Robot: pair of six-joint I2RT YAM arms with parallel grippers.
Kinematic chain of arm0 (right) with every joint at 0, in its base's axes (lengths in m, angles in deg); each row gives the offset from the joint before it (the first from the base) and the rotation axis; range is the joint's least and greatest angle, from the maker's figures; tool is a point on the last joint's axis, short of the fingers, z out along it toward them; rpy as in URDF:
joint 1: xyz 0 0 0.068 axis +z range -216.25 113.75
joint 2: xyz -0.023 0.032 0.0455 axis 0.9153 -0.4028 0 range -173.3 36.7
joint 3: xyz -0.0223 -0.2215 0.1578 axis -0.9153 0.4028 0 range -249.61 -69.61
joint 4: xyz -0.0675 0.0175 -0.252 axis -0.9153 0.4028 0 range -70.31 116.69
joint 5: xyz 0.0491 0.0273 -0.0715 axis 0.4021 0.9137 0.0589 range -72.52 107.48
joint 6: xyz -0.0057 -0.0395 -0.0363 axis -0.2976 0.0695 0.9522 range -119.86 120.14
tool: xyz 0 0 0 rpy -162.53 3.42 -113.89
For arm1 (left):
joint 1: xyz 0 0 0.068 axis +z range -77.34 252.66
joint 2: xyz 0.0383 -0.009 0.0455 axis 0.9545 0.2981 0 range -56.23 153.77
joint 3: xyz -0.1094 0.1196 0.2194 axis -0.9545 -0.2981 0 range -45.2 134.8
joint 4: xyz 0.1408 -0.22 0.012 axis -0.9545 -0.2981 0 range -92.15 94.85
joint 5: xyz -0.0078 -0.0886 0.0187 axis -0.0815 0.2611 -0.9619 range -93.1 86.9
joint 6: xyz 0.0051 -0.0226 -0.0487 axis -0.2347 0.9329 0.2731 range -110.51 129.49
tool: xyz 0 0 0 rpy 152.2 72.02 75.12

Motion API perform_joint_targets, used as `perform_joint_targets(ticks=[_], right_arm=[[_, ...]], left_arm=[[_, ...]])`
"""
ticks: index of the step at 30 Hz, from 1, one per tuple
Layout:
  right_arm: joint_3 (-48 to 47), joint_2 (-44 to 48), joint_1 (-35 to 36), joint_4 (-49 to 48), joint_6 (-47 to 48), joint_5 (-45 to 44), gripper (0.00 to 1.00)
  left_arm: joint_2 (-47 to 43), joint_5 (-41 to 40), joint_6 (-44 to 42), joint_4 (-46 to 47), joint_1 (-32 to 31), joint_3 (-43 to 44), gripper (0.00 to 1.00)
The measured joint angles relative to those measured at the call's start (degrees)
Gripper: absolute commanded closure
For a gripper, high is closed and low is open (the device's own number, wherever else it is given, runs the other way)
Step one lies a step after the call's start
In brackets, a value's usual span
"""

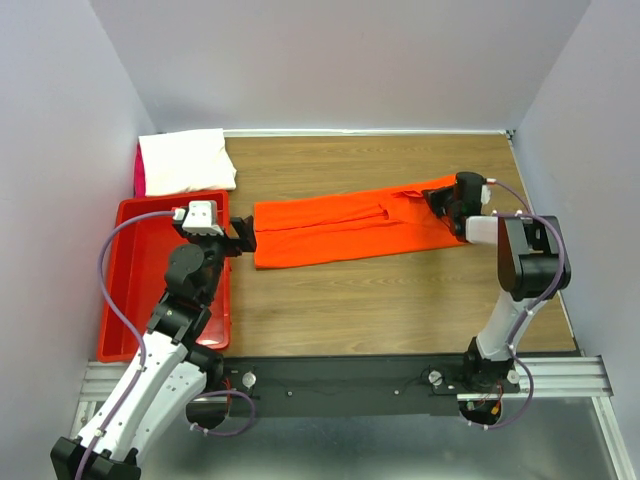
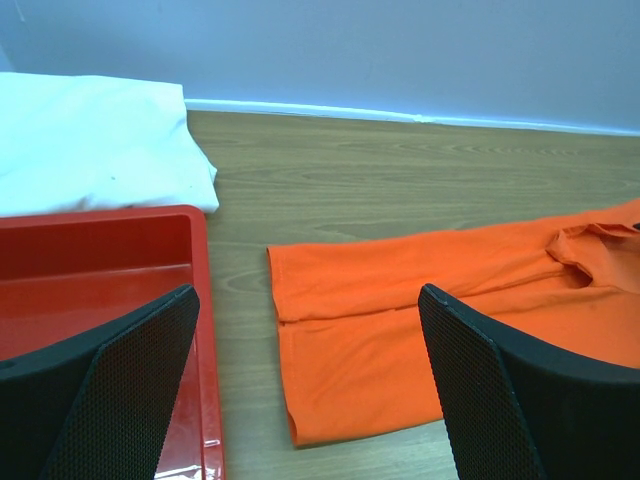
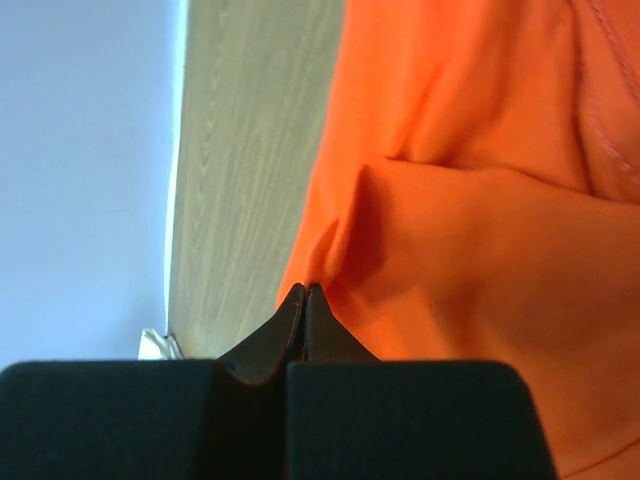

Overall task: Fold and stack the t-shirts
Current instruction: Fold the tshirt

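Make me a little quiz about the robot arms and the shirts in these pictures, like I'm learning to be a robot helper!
1. True or false: the left fingers are shut.
2. Pick one. The right fingers are pinching: A) a blue towel, B) the edge of the orange t-shirt, C) a cup.
3. Fill in the gap: the white t-shirt lies folded on the table just beyond the ___ bin.

Key:
1. False, they stand wide open.
2. B.
3. Red.
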Motion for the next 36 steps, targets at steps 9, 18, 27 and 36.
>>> perform_joint_targets(ticks=[9,18,27,36], right_arm=[[-1.4,1.33,-1.55,2.89,6.6,0.15,0.99],[-1.7,1.31,-5.88,4.04,12.46,4.13,0.99],[-8.17,-1.99,-6.97,5.84,17.16,11.76,0.75],[-13.29,-2.6,-6.54,14.36,26.29,12.68,0.47]], left_arm=[[0.2,0.0,-0.02,0.0,0.0,0.0,0.02],[0.46,0.0,-0.02,0.0,0.0,0.0,0.02],[1.97,0.52,0.55,0.09,0.0,0.0,0.04],[13.05,2.1,1.57,1.42,0.0,2.1,0.06]])
